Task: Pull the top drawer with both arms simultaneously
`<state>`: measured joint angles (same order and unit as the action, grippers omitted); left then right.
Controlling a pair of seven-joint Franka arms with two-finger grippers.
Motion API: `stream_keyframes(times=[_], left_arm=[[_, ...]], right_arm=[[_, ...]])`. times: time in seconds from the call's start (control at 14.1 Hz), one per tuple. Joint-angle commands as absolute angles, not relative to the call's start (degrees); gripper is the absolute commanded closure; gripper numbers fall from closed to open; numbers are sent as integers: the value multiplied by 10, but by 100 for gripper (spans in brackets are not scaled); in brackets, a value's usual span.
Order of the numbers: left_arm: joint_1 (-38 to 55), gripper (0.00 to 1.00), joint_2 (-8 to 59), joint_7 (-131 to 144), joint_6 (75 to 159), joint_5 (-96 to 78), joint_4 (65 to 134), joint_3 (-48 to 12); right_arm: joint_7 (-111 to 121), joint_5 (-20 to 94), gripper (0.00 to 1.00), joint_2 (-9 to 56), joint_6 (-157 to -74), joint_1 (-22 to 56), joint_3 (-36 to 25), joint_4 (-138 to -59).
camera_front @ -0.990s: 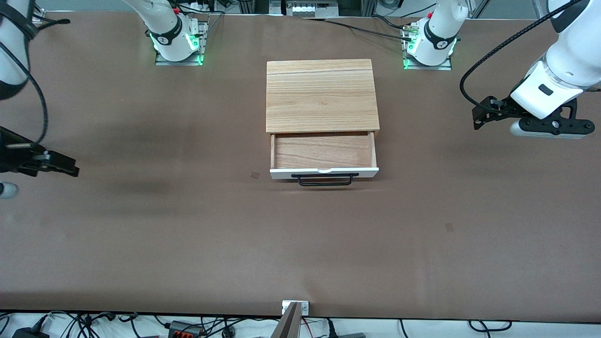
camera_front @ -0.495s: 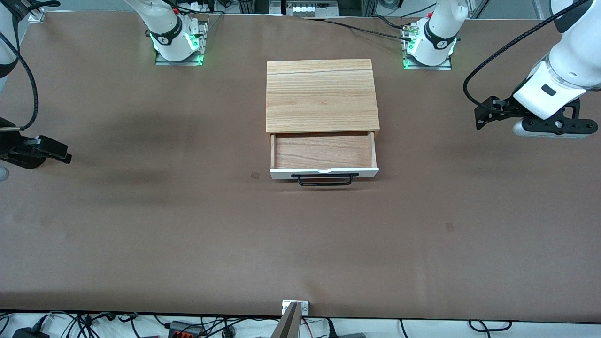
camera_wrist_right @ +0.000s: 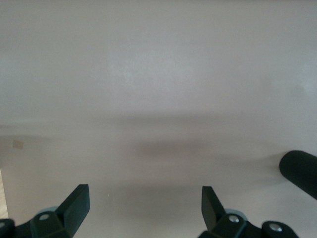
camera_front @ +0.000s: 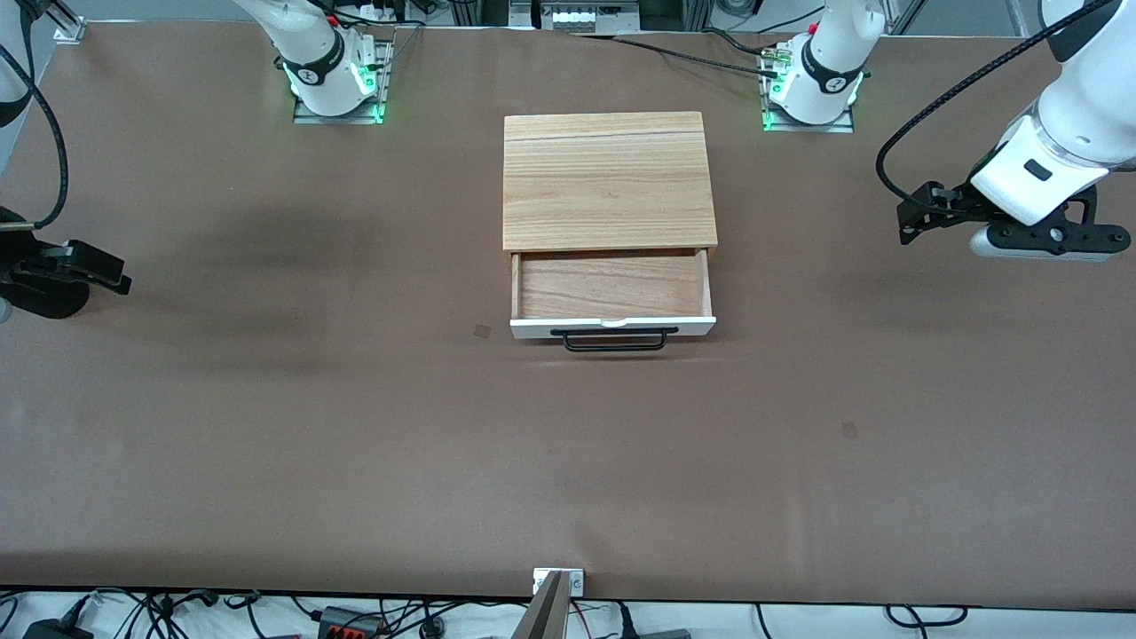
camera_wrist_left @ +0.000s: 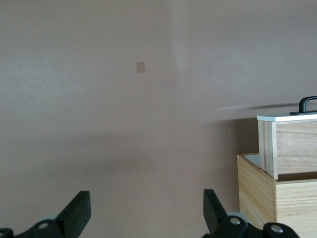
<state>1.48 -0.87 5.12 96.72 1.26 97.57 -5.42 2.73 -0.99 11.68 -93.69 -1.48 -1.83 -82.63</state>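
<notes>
Beside cabinet (camera_wrist_left: pixel 257 193), top drawer (camera_wrist_left: pixel 290 144) side, seemingly bare

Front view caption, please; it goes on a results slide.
Top drawer pulled open from the cabinet; left gripper and right gripper open, apart from it.

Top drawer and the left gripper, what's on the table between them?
Nothing: the front view shows only bare table between the top drawer and the open left gripper.

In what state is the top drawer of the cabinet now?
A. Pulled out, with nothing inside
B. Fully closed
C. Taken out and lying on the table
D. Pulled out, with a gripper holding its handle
A: the top drawer stands pulled out of the cabinet, its wood floor bare, and no gripper is at its black handle.
</notes>
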Motion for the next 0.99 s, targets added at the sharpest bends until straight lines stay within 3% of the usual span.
stream_keyframes(times=[0.0, 0.21, 0.92], left_arm=[[12, 0, -18, 59, 963, 24, 980, -57], [13, 0, -18, 59, 959, 23, 980, -58], [13, 0, -18, 59, 952, 23, 979, -57]], right_arm=[[2, -21, 0, 27, -994, -6, -25, -959], [-2, -20, 0, -2, -1013, -8, -25, -1005], [-14, -17, 0, -7, -969, -8, -25, -984]])
